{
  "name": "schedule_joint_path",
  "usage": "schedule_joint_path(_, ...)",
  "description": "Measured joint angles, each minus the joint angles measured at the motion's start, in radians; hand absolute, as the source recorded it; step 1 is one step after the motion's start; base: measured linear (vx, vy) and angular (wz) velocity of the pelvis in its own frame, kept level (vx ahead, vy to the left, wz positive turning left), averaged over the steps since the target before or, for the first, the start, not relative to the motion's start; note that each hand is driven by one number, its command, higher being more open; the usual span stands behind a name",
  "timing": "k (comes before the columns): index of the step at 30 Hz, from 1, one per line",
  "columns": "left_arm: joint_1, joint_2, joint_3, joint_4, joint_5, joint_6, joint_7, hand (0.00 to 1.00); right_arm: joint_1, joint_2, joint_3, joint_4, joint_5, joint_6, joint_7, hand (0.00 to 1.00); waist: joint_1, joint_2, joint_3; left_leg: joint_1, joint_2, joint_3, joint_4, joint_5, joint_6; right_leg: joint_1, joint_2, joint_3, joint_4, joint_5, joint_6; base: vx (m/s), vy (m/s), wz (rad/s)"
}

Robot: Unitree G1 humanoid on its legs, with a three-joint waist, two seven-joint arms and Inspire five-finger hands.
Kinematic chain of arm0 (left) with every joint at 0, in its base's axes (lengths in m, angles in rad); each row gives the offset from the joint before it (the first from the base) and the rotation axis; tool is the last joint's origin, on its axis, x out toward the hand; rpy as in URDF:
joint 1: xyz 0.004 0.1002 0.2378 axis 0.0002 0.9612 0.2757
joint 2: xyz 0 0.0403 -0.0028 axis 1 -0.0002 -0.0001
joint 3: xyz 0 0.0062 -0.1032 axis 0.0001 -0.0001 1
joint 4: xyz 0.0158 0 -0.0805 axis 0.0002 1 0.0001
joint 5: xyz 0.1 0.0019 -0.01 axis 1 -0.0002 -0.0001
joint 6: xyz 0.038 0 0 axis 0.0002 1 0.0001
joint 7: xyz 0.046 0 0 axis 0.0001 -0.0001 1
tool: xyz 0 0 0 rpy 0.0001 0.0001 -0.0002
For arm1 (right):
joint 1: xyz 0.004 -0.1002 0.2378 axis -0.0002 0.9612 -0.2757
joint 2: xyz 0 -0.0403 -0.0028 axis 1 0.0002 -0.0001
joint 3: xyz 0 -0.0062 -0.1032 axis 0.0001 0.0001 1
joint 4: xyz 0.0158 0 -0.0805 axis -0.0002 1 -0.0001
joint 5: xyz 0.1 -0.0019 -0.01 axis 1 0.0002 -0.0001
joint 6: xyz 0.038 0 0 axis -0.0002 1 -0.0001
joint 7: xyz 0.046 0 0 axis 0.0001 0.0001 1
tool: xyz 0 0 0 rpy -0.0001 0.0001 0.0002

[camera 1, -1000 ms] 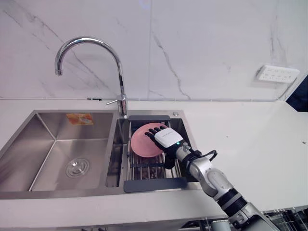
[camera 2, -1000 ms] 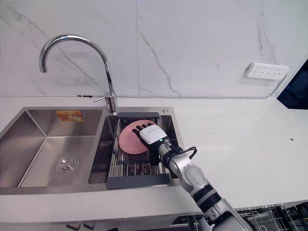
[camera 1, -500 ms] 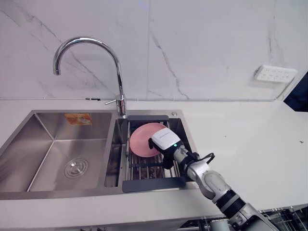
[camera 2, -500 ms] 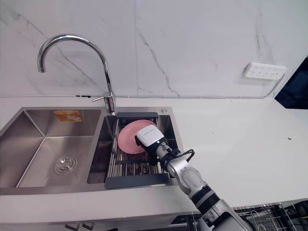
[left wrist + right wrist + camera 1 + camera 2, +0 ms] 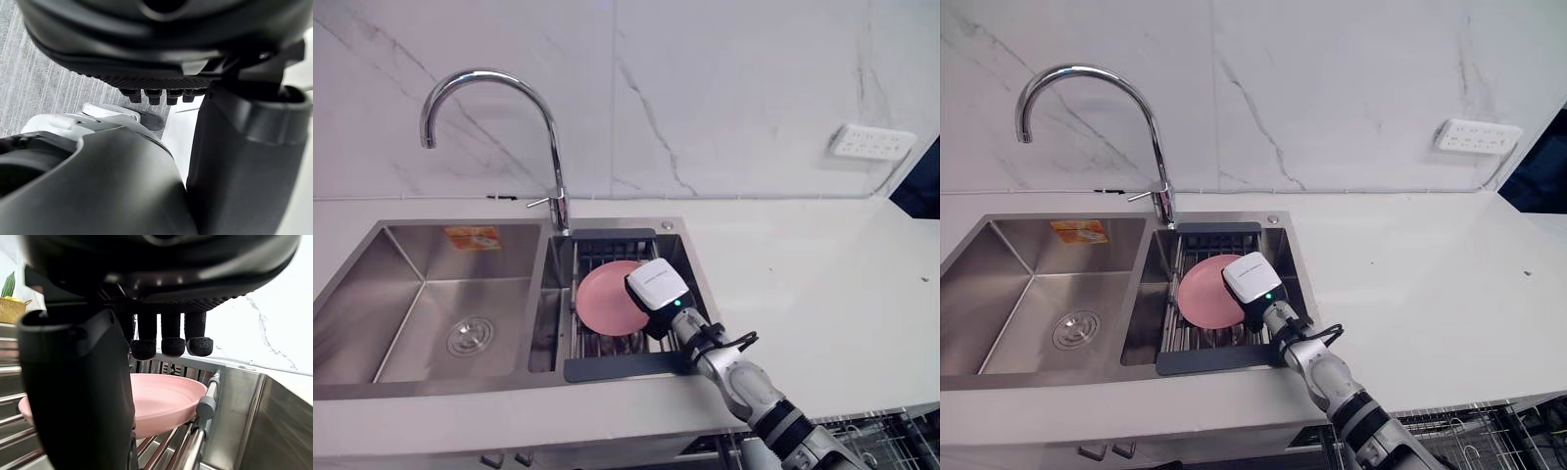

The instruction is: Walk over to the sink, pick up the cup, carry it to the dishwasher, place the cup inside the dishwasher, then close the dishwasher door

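Left eye view: a brushed-steel sink (image 5: 411, 323) with 2 square basins sits in a smooth white worktop (image 5: 803, 274) under a veined marble wall (image 5: 734, 88). A polished, arched faucet (image 5: 555, 157) rises between the basins. The right basin holds a dark-framed rack (image 5: 622, 367) of metal rods. A round, matte pink dish (image 5: 605, 299) lies on the rack, and no cup can be made out. The right hand (image 5: 656, 289), white-backed, covers the dish's right edge.

Right eye view: a white socket strip (image 5: 1477, 135) is on the wall, and a wire basket (image 5: 1459, 431) is at the lower edge.

Left wrist view: the left hand (image 5: 146, 49) hangs over ribbed grey flooring (image 5: 44, 93), fingers loose and holding nothing.

Right wrist view: the bent fingertips (image 5: 171, 346) hover just clear of the dish's rim. The thumb (image 5: 73, 396) stands apart from them, not closed on the dish.
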Motion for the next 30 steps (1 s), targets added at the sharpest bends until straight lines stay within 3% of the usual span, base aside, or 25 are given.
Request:
schedule_joint_path(8, -0.005, -0.003, 0.0, 0.005, 0.0, -0.001, 0.003, 1.0, 0.005, -0.022, -0.001, -0.009, 0.085, -0.002, -0.045, 0.0, -0.002, 0.01, 0.005, -0.003, 0.006, 0.008, 0.0, 0.005, -0.003, -0.007, 0.005, 0.005, 0.001, 0.009, 0.007, 0.0, -0.005, -0.02)
schedule_joint_path(13, -0.014, -0.015, 0.003, 0.025, -0.02, -0.012, 0.021, 1.0, 0.041, -0.038, -0.035, -0.057, 0.18, -0.002, -0.092, 0.0, -0.004, 0.029, 0.015, -0.002, 0.006, 0.013, 0.0, 0.014, -0.003, -0.012, 0.004, 0.01, 0.001, 0.02, -0.002, 0.0, -0.002, -0.01)
schedule_joint_path(16, -0.02, -0.032, 0.002, 0.033, -0.035, -0.017, 0.027, 1.0, 0.04, -0.029, -0.158, -0.113, 0.243, 0.016, -0.125, 0.0, 0.004, 0.052, 0.017, -0.006, 0.005, 0.017, 0.0, 0.014, -0.002, -0.019, 0.003, 0.016, 0.001, 0.024, -0.003, 0.0, -0.003, -0.03)
schedule_joint_path(23, -0.009, -0.032, -0.016, 0.039, -0.058, -0.021, 0.054, 1.0, -0.019, -0.029, -0.412, -0.261, 0.368, 0.049, -0.243, 0.0, 0.005, 0.053, -0.008, -0.002, 0.009, 0.03, 0.001, 0.014, -0.002, -0.021, 0.007, 0.028, 0.001, 0.025, -0.005, 0.01, -0.007, -0.03)
schedule_joint_path(24, -0.009, -0.032, -0.018, 0.039, -0.058, -0.021, 0.056, 1.0, -0.022, -0.029, -0.419, -0.264, 0.379, 0.051, -0.249, 1.0, 0.004, 0.053, -0.009, -0.002, 0.01, 0.031, 0.001, 0.014, -0.002, -0.021, 0.007, 0.029, 0.001, 0.026, -0.005, -0.03, 0.0, -0.04)
schedule_joint_path(30, 0.0, -0.033, -0.018, 0.041, -0.06, -0.021, 0.064, 1.0, -0.024, -0.024, -0.426, -0.271, 0.454, 0.029, -0.221, 1.0, 0.003, 0.052, -0.035, -0.001, 0.018, 0.033, 0.0, 0.015, -0.003, -0.024, 0.013, 0.033, 0.001, 0.029, -0.01, -0.05, 0.003, -0.03)
